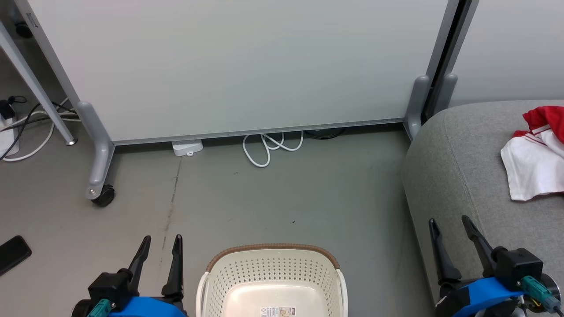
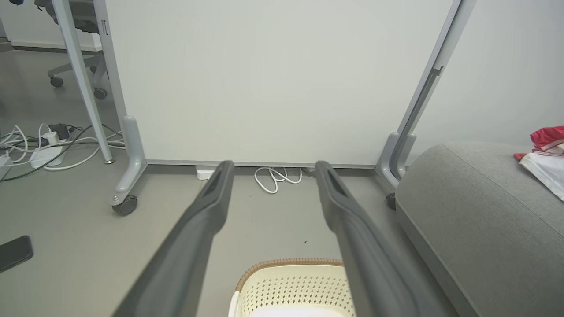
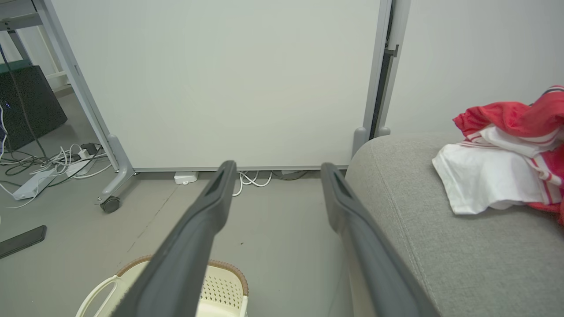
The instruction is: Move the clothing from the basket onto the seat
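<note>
Grey floor (image 1: 264, 198) ran back to a pale partition panel (image 1: 246, 66) standing on wheeled feet. At the far left, a tangle of black and white cables (image 1: 26, 127) lay on the floor. Nearer the robot, a black phone (image 1: 13, 253) lay flat. A castor (image 1: 104, 195) carried the panel's left foot. The left claw (image 1: 162, 237) hung over bare floor just left of the basket, its two dark fingers spread wide with nothing between them. Under the panel's lower edge sat a small white power block (image 1: 187, 147) and a looped white cord (image 1: 269, 149). The basket (image 1: 273, 247) stood on the floor between the two claws, at the bottom centre of the head view. Its brown rim faced the panel, and its cream bottom and label sticker (image 1: 277, 311) were showing. The right claw (image 1: 449, 220) stood just as wide and held nothing, its fingers in front of the seat's rounded near corner. The seat (image 1: 458, 167) took up the right side, its far corner close to the panel's right foot. The clothing (image 1: 535, 154) lay crumpled on top of the seat, well apart from the basket. Its red fabric had white lining turned up, and the picture's right edge cut it off.
</note>
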Available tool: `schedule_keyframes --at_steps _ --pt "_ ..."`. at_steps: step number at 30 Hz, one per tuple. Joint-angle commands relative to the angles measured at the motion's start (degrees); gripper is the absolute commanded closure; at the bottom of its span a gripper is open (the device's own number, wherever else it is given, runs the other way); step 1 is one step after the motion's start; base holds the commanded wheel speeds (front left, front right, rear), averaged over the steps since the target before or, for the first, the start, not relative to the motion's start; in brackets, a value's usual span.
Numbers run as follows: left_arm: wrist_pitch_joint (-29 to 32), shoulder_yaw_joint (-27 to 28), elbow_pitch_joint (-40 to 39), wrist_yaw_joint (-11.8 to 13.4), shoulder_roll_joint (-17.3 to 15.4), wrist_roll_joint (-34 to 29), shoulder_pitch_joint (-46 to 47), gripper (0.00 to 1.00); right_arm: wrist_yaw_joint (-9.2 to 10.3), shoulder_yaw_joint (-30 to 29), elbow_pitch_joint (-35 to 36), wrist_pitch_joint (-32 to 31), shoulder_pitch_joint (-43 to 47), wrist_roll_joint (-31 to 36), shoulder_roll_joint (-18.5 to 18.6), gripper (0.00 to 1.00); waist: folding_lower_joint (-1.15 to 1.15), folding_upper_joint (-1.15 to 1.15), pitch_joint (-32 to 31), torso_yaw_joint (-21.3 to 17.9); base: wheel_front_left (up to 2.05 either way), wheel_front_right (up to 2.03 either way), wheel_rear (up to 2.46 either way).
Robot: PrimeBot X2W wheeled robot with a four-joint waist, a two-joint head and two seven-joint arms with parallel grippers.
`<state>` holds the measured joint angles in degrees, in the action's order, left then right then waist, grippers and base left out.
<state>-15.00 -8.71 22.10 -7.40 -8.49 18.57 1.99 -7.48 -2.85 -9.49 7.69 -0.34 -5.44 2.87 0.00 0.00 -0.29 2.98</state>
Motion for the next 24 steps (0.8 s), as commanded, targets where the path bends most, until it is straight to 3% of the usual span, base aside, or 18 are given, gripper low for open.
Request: schedule_keyframes --at_steps 1,7,8,14,24 --pt "-0.27 -0.06 0.09 -0.13 -0.09 -0.01 0.45 0.0 -0.03 0.07 0.32 -0.07 0.75 -0.31 0.04 0.0 0.0 0.0 0.04 -0.09 0.0 0.0 0.0" --pt "-0.27 -0.54 0.77 -0.13 -0.26 0.3 0.66 0.0 -0.03 0.22 0.11 0.06 1.02 -0.61 0.04 0.0 0.0 0.0 0.08 -0.2 0.0 0.0 0.0" --pt "0.01 -0.54 0.74 0.0 -0.03 0.18 0.03 1.0 0.0 0.22 -0.04 0.03 0.17 -0.4 0.0 1.0 0.0 0.0 0.08 -0.2 0.0 0.0 0.0" --pt "0.41 -0.99 3.35 0.01 0.73 0.49 -2.28 1.0 0.0 0.19 -3.2 -0.34 0.99 -0.77 -0.22 1.0 0.0 0.0 0.09 -0.23 0.0 0.0 0.0" --pt "3.3 1.26 1.73 0.0 1.38 10.52 -1.29 1.0 0.0 -0.45 -3.43 -2.34 -0.1 -12.55 -0.18 1.0 0.0 0.0 0.12 -0.46 0.0 0.0 0.0"
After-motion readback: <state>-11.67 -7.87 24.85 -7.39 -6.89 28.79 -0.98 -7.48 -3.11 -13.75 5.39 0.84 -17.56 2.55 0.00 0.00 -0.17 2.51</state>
